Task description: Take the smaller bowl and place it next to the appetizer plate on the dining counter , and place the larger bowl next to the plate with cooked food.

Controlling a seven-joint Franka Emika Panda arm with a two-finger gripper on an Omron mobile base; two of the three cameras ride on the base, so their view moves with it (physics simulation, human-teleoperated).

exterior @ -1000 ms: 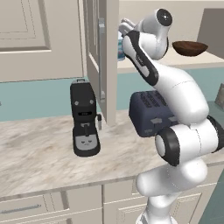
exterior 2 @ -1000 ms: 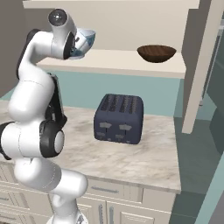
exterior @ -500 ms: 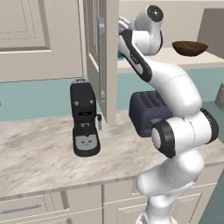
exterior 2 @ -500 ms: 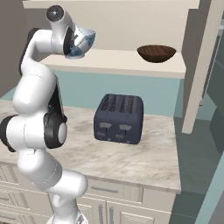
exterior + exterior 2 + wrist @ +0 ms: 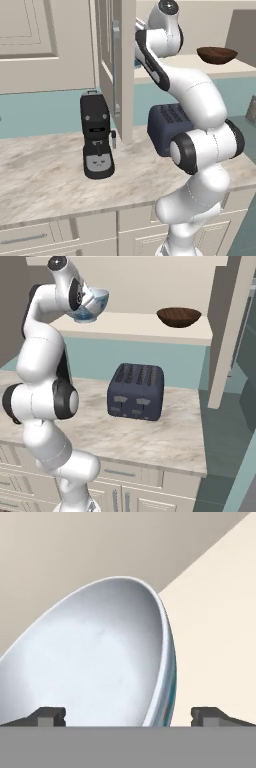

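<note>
Nearest you, the marble-look bench [image 5: 45, 185] carries a black coffee machine [image 5: 96, 135] on its left part and a dark blue toaster [image 5: 136, 391] further right, well apart from each other. The white arm rises in front of the bench and reaches up to the cream shelf [image 5: 145, 328] above the toaster.

Up there your gripper [image 5: 127, 714] stands with its fingers wide apart, holding nothing. In the hand view one fingertip [image 5: 47, 716] lies in front of the larger bowl's white inside and the other off to the side of its rim, so the rim sits between them; you cannot tell whether either touches it. The larger bowl [image 5: 95, 303] rests on the left part of the shelf, beside an open cabinet door [image 5: 117, 65].

Further along the same shelf, well apart to the right, the smaller bowl [image 5: 179, 316] sits upright.
</note>
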